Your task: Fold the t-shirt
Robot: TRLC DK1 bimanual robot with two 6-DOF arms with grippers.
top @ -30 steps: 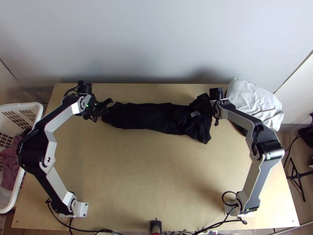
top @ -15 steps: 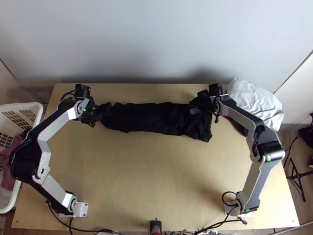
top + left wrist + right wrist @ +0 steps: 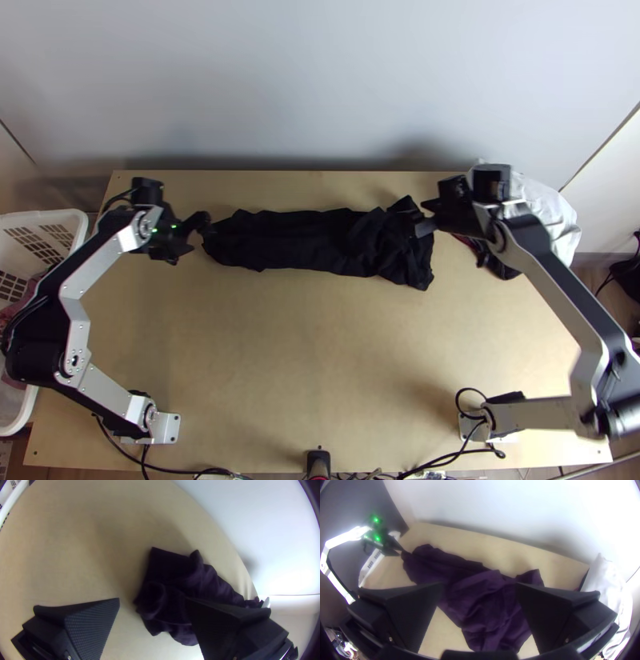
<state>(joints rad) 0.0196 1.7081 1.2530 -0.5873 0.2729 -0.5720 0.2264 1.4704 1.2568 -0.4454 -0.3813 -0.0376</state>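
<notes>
The dark t-shirt [image 3: 304, 240] lies as a long, rumpled strip across the back of the table, bunched and wider at its right end. At its left end stands my left gripper [image 3: 198, 235], open; in the left wrist view a gap separates the fingers of the left gripper [image 3: 151, 623], with the shirt's end [image 3: 173, 590] between and under them. My right gripper [image 3: 422, 218] is over the shirt's right end. Seen from the right wrist, the right gripper [image 3: 480, 613] is open, and the purple-looking shirt [image 3: 476, 596] spreads below its parted fingers.
A white basket [image 3: 80, 240] with cloth inside stands off the table's left edge. White cloth [image 3: 560, 220] is heaped at the back right corner, with dark cloth [image 3: 500, 268] beside it. Bare wood [image 3: 312, 352] lies in front of the shirt; a wall rises behind the table.
My left gripper has drawn back a little to the left, its fingers parting from the shirt's end. My right gripper has moved right, and its arm has swung outward to the right.
</notes>
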